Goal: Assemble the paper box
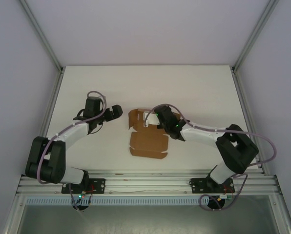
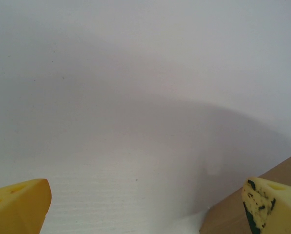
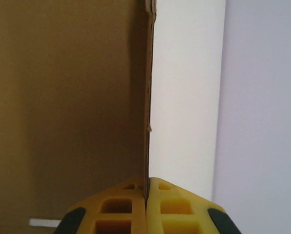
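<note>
**RIGHT GRIPPER ON PANEL; LEFT GRIPPER FREE AT BOX'S LEFT**

The box (image 1: 148, 144) lies at the middle of the table (image 1: 199, 87), partly flat, with its long axis running near to far. The right gripper (image 3: 146, 187) is pressed together on the thin edge of a raised panel (image 3: 148, 97) at the box's far end. The left gripper (image 1: 117, 112) is spread and empty, just beside the far-left corner of the box. The box thus lies to the right of the left gripper. Judgement: the next fold probably needs the left arm to move rightward against the upright flap while the right pinch steadies the panel.
</note>
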Tool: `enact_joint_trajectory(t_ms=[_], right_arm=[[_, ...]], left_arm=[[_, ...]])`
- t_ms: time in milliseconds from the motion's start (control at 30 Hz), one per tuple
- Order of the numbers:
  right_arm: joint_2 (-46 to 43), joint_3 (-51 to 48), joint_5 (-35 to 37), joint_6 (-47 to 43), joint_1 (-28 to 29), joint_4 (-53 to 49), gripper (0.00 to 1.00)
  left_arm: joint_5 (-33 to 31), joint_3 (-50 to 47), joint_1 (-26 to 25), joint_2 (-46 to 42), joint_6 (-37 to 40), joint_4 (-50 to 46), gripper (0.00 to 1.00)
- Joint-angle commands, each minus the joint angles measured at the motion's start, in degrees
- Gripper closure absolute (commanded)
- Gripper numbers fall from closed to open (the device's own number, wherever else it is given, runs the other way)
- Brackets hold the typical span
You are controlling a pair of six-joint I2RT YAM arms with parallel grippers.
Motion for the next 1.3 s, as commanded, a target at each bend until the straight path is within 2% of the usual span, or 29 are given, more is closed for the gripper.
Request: enact_joint_trajectory(t_ms=[0, 133, 500, 667, 800, 1133, 1267], right_arm=[[1.16, -2.27, 5.43, -10.91, 0.92, 15.16, 1.0], [3.27, -4.35, 6.58, -17.29, 1.92, 24.57, 1.0], [3.08, -5.57, 5.83, -13.66, 2.07, 27.82, 1.0], [4.11, -7.29, 5.31, -13.27, 2.14, 31.31, 1.0], [5.72, -8.03, 5.2, -12.72, 2.07, 33.13, 1.0], [5.6, -9.26, 5.19, -8.72, 2.01, 31.8, 1.0], [4.8, -10.08, 4.33, -7.8, 2.14, 29.93, 1.0]], left_arm=[[2.61, 1.24, 0.61, 2.16, 1.69, 1.81, 0.0], [8.15, -0.14, 0.61, 4.42, 3.52, 7.42, 0.05], [19.88, -5.42, 0.12, 6.79, 4.2, 25.63, 0.19], [18.19, -4.91, -1.34, 7.98, 8.01, 24.82, 0.25], [17.31, -3.82, -4.7, 9.99, 11.29, 25.21, 0.34], [8.88, -4.45, -9.47, 11.55, 12.34, 30.41, 0.44], [8.48, -4.29, -10.66, 12.62, 14.25, 31.06, 0.45]])
